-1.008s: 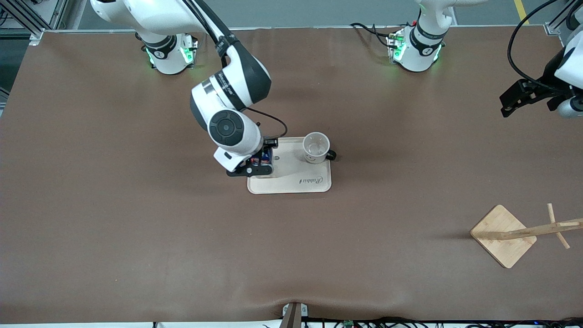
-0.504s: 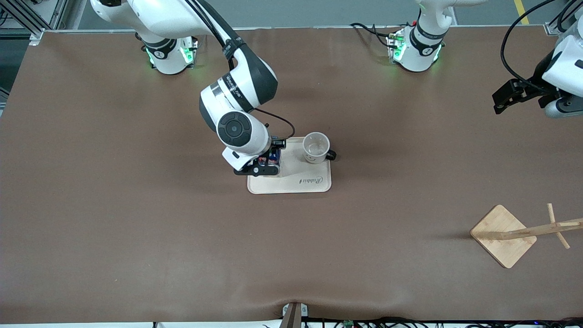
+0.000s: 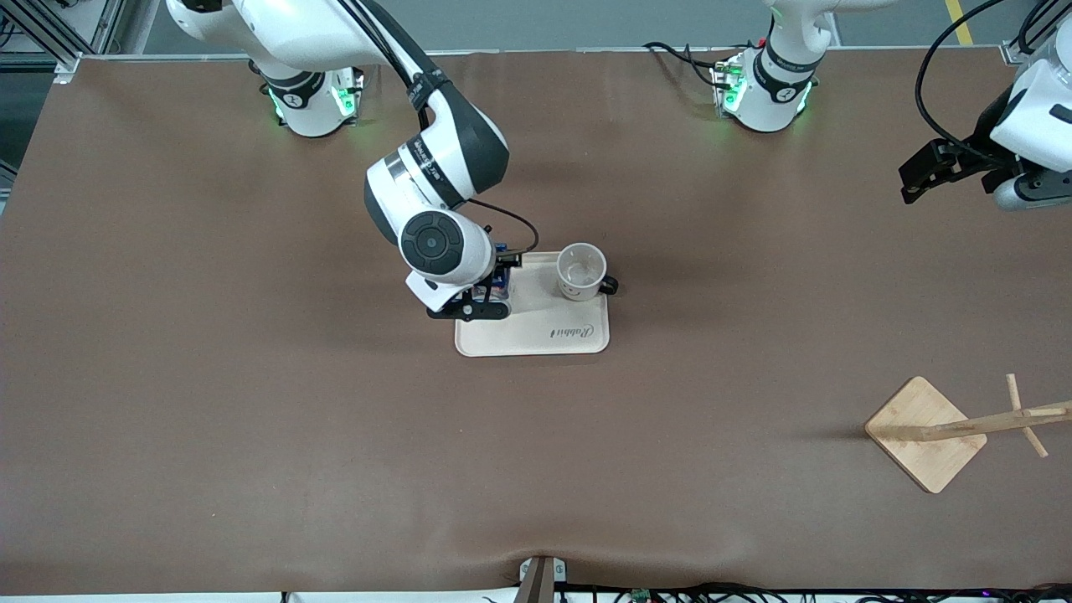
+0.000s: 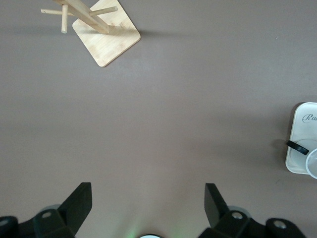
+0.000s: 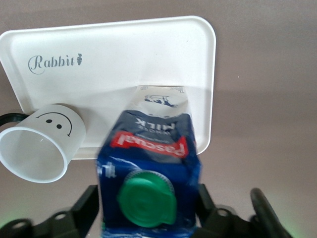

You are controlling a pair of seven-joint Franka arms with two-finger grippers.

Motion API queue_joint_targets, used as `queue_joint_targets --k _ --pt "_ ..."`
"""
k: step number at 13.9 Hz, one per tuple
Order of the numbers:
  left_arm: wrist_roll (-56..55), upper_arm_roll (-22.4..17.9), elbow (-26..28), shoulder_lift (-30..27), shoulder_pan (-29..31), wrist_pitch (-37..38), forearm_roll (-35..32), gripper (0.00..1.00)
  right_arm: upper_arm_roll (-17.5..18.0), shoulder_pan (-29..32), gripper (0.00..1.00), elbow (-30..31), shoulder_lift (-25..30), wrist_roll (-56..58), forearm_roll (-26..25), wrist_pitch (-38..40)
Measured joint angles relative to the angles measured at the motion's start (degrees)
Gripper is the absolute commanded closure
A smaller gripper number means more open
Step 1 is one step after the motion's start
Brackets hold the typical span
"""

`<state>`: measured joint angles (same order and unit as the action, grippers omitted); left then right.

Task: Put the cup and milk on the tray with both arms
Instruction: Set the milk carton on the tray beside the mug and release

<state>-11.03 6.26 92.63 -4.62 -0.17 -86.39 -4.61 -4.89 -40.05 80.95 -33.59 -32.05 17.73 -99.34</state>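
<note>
Standing upright on the tray (image 3: 536,339), the milk (image 5: 148,163) is at the tray's end toward my right arm, with its green cap up and the red label toward the tray's middle. My right gripper (image 3: 490,297) is down around the carton, one side of it on each side of the milk. Whether it grips the carton or is only loose around it, I cannot tell. From the front, the wrist covers most of the milk and only a little blue shows.

The cup (image 3: 581,270) is on the same tray, in the corner toward my left arm and farther from the front camera. It stands upright with the mouth open to above, and its black handle reaches out over the tray's edge. Cup and milk are near but apart.

My left arm waits. My left gripper (image 3: 921,172) hangs over the brown table (image 3: 251,419) at its own end, well apart from the tray. Its two fingers (image 4: 79,198) are spread wide with nothing between them.

A wooden stand (image 3: 925,435) is on the table at the same end, nearer to the front camera.
</note>
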Motion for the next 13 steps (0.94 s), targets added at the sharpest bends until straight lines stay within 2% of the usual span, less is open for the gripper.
queue_joint_targets --k 7,10,13 --pt "0.0 0.0 0.3 0.0 0.0 0.0 0.0 0.0 -0.3 1.1 0.0 -3.6 0.1 0.0 0.0 0.5" --pt "0.0 0.0 0.3 0.0 0.0 0.1 0.0 0.0 -0.7 2.7 0.0 -8.0 0.3 0.0 0.0 4.7" --pt "0.0 0.0 0.3 0.0 -0.1 0.5 0.0 0.0 -4.2 3.4 0.0 -14.2 2.5 0.5 -0.1 8.1"
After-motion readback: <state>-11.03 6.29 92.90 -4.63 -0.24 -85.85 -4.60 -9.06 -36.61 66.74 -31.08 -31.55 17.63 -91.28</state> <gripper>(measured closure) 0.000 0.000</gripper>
